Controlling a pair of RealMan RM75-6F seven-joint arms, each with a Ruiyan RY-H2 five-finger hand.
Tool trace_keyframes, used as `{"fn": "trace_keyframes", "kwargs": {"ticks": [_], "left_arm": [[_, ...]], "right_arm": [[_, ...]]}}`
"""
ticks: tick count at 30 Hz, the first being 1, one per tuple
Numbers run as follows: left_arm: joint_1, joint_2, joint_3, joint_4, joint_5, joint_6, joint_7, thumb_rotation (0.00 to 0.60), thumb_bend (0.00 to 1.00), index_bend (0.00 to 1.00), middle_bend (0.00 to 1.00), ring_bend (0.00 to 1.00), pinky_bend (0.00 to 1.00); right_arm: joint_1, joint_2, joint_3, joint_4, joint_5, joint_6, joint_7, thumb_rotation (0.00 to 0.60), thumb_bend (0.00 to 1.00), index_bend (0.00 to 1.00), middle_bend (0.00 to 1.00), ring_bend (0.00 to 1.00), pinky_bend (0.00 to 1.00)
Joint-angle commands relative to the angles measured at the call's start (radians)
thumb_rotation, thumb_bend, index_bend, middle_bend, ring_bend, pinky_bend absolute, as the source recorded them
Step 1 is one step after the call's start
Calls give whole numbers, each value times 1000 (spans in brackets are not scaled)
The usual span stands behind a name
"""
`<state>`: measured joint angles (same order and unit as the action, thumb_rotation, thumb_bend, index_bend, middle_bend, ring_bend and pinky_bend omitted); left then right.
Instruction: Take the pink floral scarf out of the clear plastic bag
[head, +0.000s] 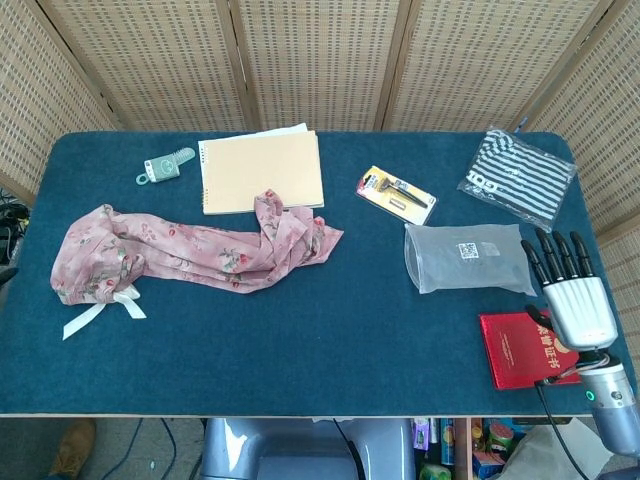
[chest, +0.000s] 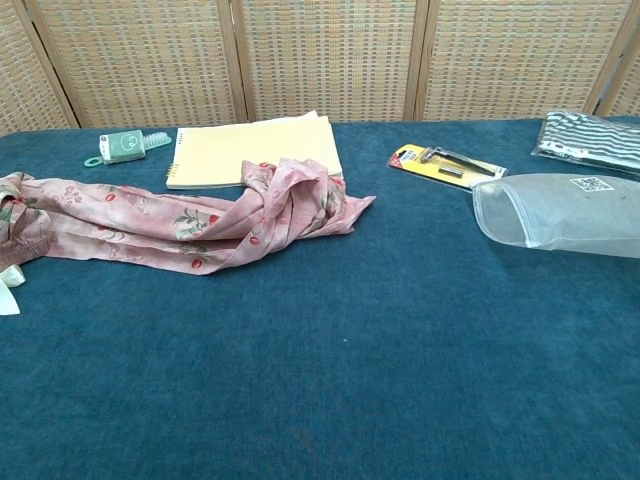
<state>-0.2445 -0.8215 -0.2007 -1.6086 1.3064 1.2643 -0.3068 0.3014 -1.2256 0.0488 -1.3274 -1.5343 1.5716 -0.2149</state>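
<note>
Blue desk (head: 330, 340). Pink floral scarf (head: 190, 245) fully out, sprawled left of centre. Clear plastic bag (head: 470, 257) empty, puffed up, right. Right hand (head: 572, 295) beside bag, fingers spread wide, holding nothing. Left hand unseen. Best finish: withdraw without snagging bag.
</note>
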Motion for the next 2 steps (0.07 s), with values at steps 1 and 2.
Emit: {"fn": "trace_keyframes", "kwargs": {"ticks": [1,2], "left_arm": [[73,-68,54,-34,31,105,95,600,42,0,0,0,0],[91,-87,64,-37,35,131,112,600,43,0,0,0,0]], "right_arm": [[-38,-9,-16,-35,-4,23,18,600,0,0,0,0,0],[-50,-11,-23,-47,-6,29,23,600,0,0,0,0,0]]}}
